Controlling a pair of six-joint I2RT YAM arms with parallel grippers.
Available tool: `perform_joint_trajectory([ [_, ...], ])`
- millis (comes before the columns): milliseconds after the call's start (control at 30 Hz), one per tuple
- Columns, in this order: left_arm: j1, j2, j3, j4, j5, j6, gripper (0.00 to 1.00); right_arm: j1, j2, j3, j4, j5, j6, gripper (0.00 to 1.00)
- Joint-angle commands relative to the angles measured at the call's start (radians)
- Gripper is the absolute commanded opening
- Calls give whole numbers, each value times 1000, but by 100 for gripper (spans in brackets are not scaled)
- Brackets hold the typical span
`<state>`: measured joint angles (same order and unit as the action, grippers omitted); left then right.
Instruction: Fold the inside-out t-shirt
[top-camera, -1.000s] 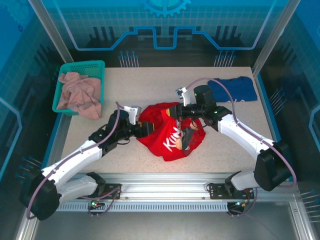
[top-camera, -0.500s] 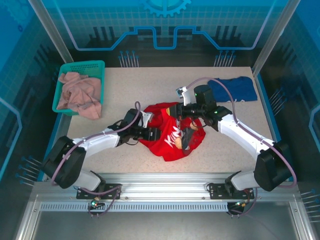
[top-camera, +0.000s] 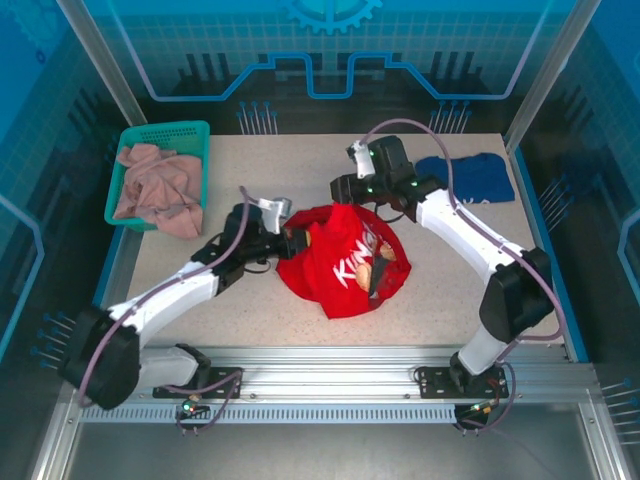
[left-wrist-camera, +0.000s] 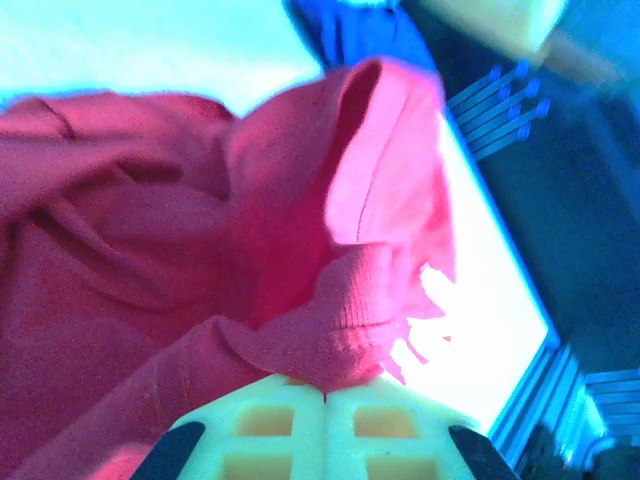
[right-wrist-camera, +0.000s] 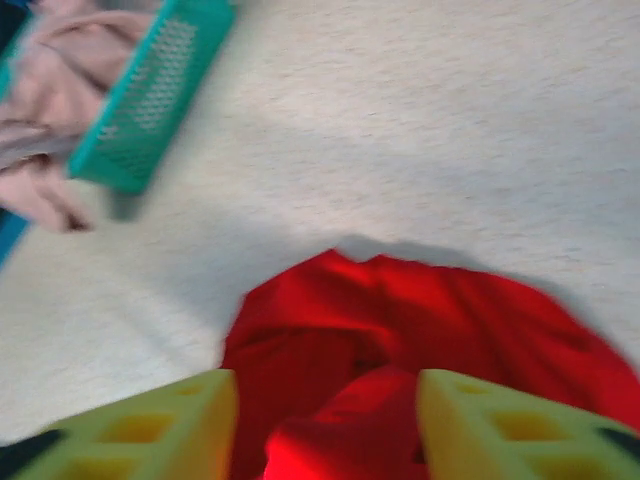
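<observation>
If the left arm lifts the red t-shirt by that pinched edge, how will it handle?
Probably floppy: the red t-shirt lies crumpled in soft folds, so it should drape, not hold shape. Likely light for its size: the left gripper grips it by just a thin ribbed edge.

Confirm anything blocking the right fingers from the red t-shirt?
Nothing visible. The right gripper hangs open just over the far edge of the t-shirt; the left gripper is shut on its ribbed edge.

Robot lab cell — aluminium frame, blue printed panels, speckled table
</observation>
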<state>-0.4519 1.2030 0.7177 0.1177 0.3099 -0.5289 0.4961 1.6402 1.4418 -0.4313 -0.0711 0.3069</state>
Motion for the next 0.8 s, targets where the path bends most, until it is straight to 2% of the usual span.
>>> perform_joint_trajectory([
  [0, 12, -59, -15, -34, -93, -107, 0, 9, -145, -128, -145, 140, -130, 74],
  [67, 15, -71, -10, -56, -110, -117, 0, 51, -269, -277, -121, 86, -156, 79],
  [133, 21, -78, -3, -75, -120, -128, 0, 123, -353, -406, -108, 71, -131, 81],
  [267, 27, -87, 20, -108, -131, -131, 0, 266, -453, -643, -16, 107, -33, 83],
  [433, 29, -97, 37, -129, -141, -132, 0, 322, -501, -847, 200, 92, 30, 84],
  [500, 29, -106, 43, -137, -141, -132, 0, 326, -467, -890, 262, 147, 32, 82],
  [533, 29, -114, 43, -136, -142, -134, 0, 319, -438, -889, 283, 179, 23, 75],
  [567, 28, -123, 45, -136, -143, -134, 0, 306, -412, -871, 293, 191, 5, 60],
  [667, 30, -151, 68, -147, -144, -132, 0, 256, -404, -754, 222, 198, -76, 4],
  [700, 30, -161, 81, -148, -136, -128, 0, 236, -423, -702, 161, 234, -99, 0],
  [767, 10, -192, 119, -136, -114, -104, 0, 181, -485, -571, -8, 321, -153, 0],
])
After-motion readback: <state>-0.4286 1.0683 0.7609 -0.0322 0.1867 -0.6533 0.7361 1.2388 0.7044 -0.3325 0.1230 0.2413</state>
